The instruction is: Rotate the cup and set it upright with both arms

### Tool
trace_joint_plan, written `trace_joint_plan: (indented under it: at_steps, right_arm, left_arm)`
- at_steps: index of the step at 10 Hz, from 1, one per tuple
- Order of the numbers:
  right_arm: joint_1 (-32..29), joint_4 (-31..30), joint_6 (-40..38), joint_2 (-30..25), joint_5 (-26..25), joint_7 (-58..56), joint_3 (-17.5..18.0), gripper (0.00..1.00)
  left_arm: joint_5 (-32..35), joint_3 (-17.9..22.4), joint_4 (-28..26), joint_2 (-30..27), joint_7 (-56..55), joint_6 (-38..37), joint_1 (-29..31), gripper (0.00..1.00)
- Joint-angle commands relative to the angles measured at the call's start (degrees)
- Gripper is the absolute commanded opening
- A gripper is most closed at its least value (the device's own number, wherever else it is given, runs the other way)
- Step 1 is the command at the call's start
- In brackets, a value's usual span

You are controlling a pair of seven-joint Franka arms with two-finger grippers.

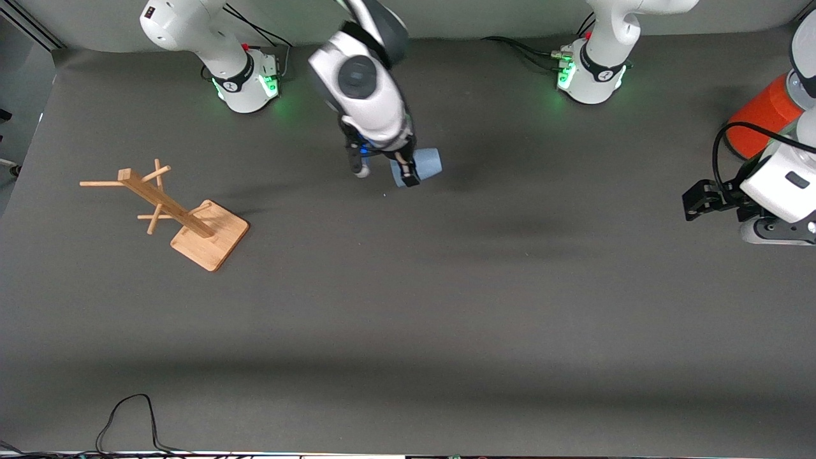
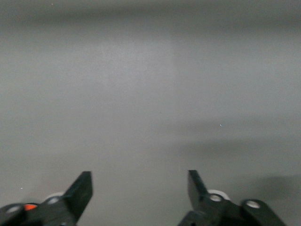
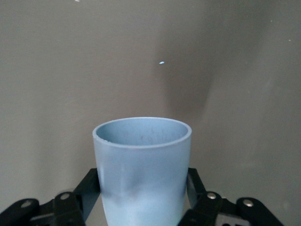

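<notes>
Wooden rack; right tool clamps cup.

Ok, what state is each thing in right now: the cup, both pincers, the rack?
Cup: clamped at its sides by the right pincer, tilted, not upright.
Right pincer: shut on the cup.
Left pincer: open, empty, waiting at its own end of the table.
Wooden rack: standing, pegs bare.

Two white jointed arms with dark grey bands, black-fingered grippers, green lights glowing at their round bases.
</notes>
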Motion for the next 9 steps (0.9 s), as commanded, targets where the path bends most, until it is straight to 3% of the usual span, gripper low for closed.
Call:
trace_joint_plan:
  at_steps: [1,3,5,7,9]
  right_arm:
    - [2.0,3.2,-0.9,6.7,-3.6,5.3,-0.8,0.52]
    - [4.2,3.3,1.0,9.8,-3.5,6.5,-0.8,0.56]
    - [4.7,3.4,1.9,11.1,-3.5,6.5,-0.8,1.0]
    - [3.9,4.7,0.4,9.2,-3.7,5.5,-1.5,1.0]
    - [3.4,9.7,-8.4,4.9,-3.4,-1.3,-5.4,1.0]
  left_arm:
    - [-0.9,-1.2,0.8,2.0,-2.5,-1.0,-0.7,1.0]
    - [-0.9,-1.4,0.9,3.7,-4.0,-0.2,-0.8,1.0]
    - [-1.1,-2.6,1.1,5.1,-4.2,0.0,-0.8,1.0]
    - [-1.2,-4.4,1.4,6.5,-4.5,0.7,-0.8,1.0]
    - [-1.2,-5.3,2.3,7.3,-6.0,0.8,-0.8,1.0]
